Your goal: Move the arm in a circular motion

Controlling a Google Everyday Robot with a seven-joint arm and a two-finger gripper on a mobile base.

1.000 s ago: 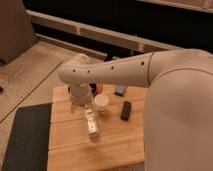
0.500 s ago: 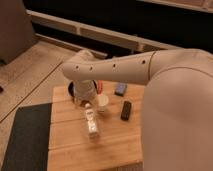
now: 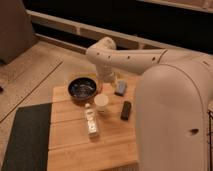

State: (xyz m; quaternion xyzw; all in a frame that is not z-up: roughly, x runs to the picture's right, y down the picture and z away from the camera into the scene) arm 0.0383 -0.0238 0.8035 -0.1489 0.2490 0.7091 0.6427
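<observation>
The arm [image 3: 165, 80] is cream-white and very large, with rows of small dark holes. It reaches in from the right and fills the right half of the camera view. Its elbow [image 3: 100, 51] bends above the far side of the wooden table [image 3: 107, 147]. From there a short segment drops toward the table's far edge. My gripper [image 3: 106, 79] is at the low end of that segment, between the dark bowl [image 3: 82, 88] and a blue-grey block [image 3: 120, 88].
On the table stand a white cup [image 3: 101, 102], a clear bottle lying on its side [image 3: 91, 121] and a small black object [image 3: 126, 110]. A dark mat [image 3: 27, 140] lies on the floor to the left. A dark wall runs along the back.
The arm's elbow has swung to the right and toward the far side. The dark bowl, partly covered before, now shows in full.
</observation>
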